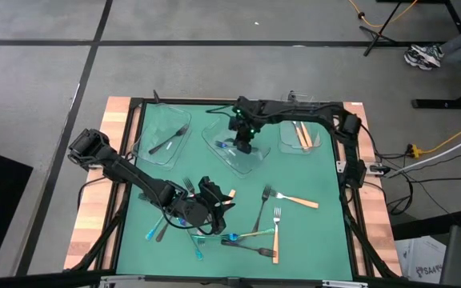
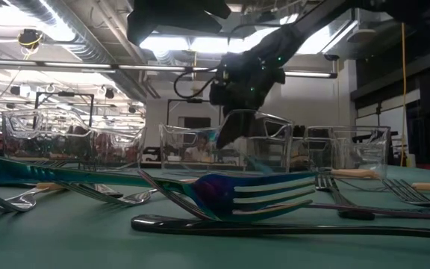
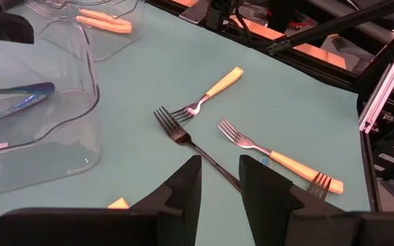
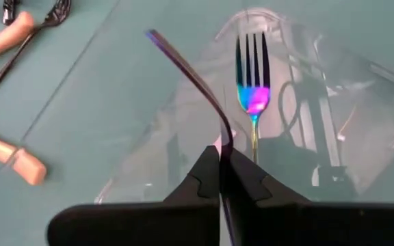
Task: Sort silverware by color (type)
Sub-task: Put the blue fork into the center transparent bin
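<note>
The left gripper [image 1: 211, 200] hangs well above the green mat with its fingers [image 3: 183, 188] parted and nothing between them. Ahead of the tips and running in under the gap lies a dark fork [image 3: 183, 137], tines pointing away. Beyond it lie two tan-handled forks, the nearer one [image 3: 279, 160] just off one fingertip and the farther one [image 3: 207, 96] well ahead. More silverware is scattered on the near side of the mat around this gripper, some pieces crossing each other.

The right gripper [image 1: 245, 144] is over the middle clear tray [image 1: 238, 160], its fingers pinched shut on an iridescent utensil [image 4: 193, 82]. The thin curved handle rises out from between the tips and the held end is hidden. Just beyond the fingertips a second iridescent fork [image 4: 252, 89] lies flat in that tray, tines away. A dark fork [image 1: 169, 140] rests in the left tray, and tan-handled pieces [image 1: 302, 134] in the right tray.

These pieces look light, stiff and smooth, so they would likely slip or swivel in a narrow pinch. They lie flat on the mat, leaving little to get under. My judgement is to take the dark fork across its handle near the middle, fingers straddling it squarely, clear of the tines and of the neighbouring forks.
</note>
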Controlling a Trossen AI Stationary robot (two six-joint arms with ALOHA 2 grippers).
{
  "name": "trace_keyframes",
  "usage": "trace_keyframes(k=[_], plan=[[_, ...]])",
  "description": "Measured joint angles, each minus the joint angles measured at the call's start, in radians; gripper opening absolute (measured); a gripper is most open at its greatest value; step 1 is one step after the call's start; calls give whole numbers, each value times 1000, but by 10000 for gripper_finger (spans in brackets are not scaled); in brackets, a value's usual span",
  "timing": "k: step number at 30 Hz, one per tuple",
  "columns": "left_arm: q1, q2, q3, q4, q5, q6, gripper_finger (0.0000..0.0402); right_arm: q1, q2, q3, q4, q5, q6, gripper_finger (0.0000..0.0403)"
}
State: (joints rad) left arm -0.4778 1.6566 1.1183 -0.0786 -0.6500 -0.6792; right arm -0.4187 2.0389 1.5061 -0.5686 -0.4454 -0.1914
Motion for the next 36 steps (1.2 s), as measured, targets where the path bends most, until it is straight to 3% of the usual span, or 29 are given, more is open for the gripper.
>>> trace_keyframes(k=[12, 22, 36], plan=[[0, 0, 0, -4, 0, 0, 93, 0, 60, 1, 72, 26, 3, 2], [0, 0, 0, -14, 0, 0, 93, 1, 66, 1, 139, 138, 4, 3], [0, 0, 0, -20, 0, 1, 93, 0, 66, 0, 149, 140, 9, 3]])
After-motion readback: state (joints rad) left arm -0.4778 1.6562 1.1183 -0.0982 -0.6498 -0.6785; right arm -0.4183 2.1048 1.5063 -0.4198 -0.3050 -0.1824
